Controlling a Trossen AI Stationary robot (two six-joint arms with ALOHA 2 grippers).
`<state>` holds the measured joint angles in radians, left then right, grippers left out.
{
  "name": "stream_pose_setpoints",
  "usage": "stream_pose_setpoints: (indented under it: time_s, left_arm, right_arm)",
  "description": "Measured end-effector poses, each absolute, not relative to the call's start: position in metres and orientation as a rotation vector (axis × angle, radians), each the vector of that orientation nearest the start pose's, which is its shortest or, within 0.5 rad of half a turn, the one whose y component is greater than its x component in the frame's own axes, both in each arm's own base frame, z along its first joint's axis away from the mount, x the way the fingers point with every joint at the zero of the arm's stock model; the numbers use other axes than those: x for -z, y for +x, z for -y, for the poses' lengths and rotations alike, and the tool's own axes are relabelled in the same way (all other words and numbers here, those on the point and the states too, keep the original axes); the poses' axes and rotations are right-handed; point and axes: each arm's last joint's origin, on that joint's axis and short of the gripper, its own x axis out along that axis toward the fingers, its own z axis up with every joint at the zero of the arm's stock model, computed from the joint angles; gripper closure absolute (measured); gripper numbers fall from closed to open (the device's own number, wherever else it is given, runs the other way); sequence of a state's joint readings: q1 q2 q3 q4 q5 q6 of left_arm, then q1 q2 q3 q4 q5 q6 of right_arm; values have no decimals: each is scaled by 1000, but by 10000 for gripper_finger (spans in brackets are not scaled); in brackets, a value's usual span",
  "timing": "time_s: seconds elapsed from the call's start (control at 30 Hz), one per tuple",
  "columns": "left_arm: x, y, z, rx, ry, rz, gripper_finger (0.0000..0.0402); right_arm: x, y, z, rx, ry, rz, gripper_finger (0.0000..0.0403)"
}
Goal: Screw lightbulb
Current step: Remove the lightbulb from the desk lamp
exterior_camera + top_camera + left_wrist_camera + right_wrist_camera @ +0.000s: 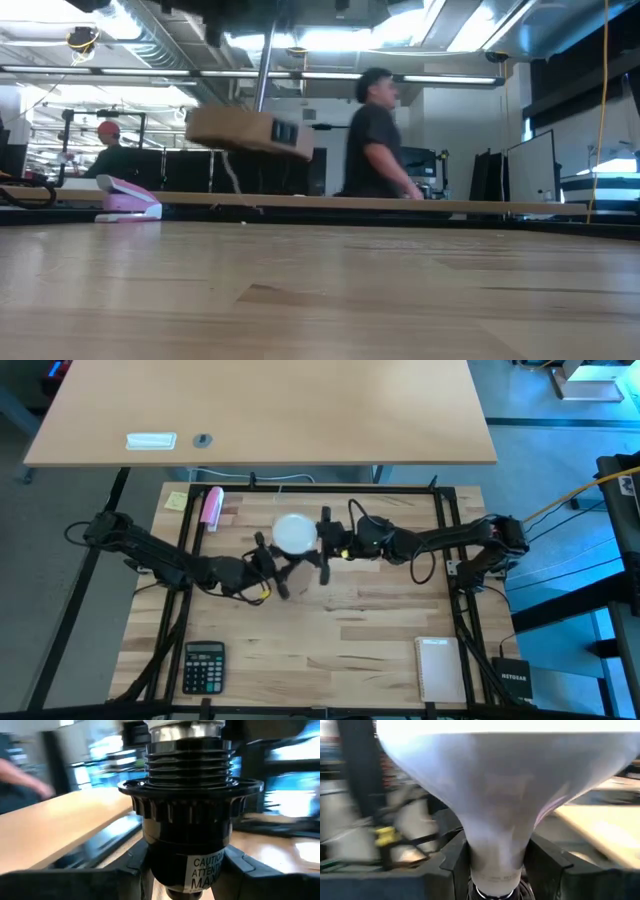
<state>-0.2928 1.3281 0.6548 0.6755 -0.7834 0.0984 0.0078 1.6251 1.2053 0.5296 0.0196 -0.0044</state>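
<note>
The lightbulb (495, 805) is sitting between the fingers (547, 865) of the right gripper (325, 546), which are closing on its narrow neck just above the screw base, globe swelling wide beyond them. The left gripper (270, 563) is clamping the black socket (187, 840), its fingers (240, 865) flanking the labelled barrel, with the bulb's threads standing partly out of the collar. Judging by the frosted globe, the bulb is looking light, smooth and fragile, so the neck is the safer hold. Both are meeting mid-counter (330, 630); the pink stapler (211, 506), calculator (203, 666) and notepad (440, 669) are lying well apart, leaving open room for turning.
</note>
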Motion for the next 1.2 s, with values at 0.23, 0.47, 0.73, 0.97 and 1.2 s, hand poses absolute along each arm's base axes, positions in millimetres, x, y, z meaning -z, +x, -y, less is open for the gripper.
stream_pose_setpoints:
  time_s: [0.23,0.47,0.73,0.97,1.2]
  left_arm:
    - [-263,269,75,-12,35,64,276]
    - [-266,272,71,236,-26,74,276]
    - [-256,274,63,54,-5,-27,276]
    - [-252,273,57,-175,65,-74,276]
    - [-255,283,22,-414,150,29,276]
  right_arm:
    - [-342,370,-16,-511,-48,158,252]
    - [-339,370,-21,-716,-66,166,252]
    - [-350,364,-20,-652,-75,223,252]
    - [-368,339,-15,-484,-56,95,252]
    - [-370,308,-5,-123,-139,-152,252]
